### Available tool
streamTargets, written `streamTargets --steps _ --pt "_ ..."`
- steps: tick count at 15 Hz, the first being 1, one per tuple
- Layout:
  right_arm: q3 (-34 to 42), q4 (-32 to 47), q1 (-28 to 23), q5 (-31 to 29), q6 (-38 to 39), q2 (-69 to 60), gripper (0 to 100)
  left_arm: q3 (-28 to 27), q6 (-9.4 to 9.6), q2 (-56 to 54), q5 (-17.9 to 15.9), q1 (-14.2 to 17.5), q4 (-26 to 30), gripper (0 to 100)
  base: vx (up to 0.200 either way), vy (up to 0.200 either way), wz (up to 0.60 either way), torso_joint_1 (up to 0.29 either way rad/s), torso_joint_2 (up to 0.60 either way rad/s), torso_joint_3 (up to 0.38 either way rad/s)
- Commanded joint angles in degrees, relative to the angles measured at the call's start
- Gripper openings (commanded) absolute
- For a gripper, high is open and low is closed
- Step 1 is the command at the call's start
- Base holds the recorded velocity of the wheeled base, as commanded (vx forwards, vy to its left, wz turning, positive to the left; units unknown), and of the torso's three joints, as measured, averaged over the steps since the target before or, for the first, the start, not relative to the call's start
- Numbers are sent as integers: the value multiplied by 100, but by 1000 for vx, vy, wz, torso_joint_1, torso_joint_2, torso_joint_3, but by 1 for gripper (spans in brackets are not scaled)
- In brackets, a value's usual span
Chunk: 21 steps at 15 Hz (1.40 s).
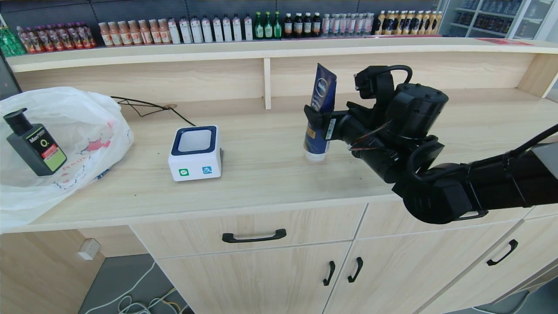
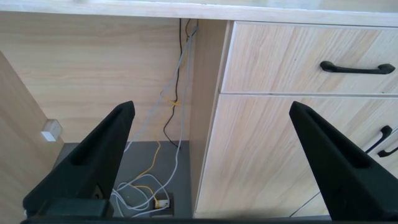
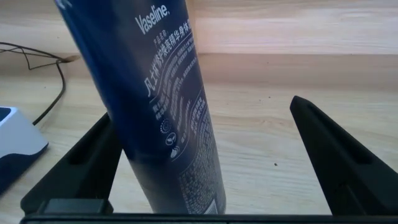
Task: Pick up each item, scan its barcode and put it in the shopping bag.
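A dark blue lotion tube (image 1: 321,111) stands cap-down on the wooden counter (image 1: 270,174), right of centre. My right gripper (image 1: 319,127) is open around its lower half; in the right wrist view the tube (image 3: 168,124) stands close to one finger (image 3: 87,162), with a wide gap to the other. The white scanner (image 1: 195,152) with its blue-rimmed window sits mid-counter. At the far left lies the white shopping bag (image 1: 83,131), with a dark pump bottle (image 1: 35,144) inside. My left gripper (image 2: 211,106) hangs open below the counter, facing the cabinet front, with nothing between its fingers.
A black cable (image 1: 144,107) runs from the counter's back to the scanner (image 3: 15,134). A raised shelf (image 1: 270,48) with rows of bottles lines the back. Drawers and doors with black handles (image 1: 254,237) sit below. Loose wires (image 2: 149,186) lie on the floor.
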Motion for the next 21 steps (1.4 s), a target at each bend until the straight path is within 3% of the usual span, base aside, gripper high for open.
streamTargets --steps 1,20,21 --pt "-15 -18 1 1 1 113 100 0 0 -2 0 0 0 100 0 0 0 0 0 0" --pt "-165 -106 -8 -114 10 482 100 0 0 -2 9 0 0 100 0 0 0 0 0 0" --pt "-165 -115 -8 -114 10 482 0 0 0 -2 0 0 0 100 0 0 0 0 0 0"
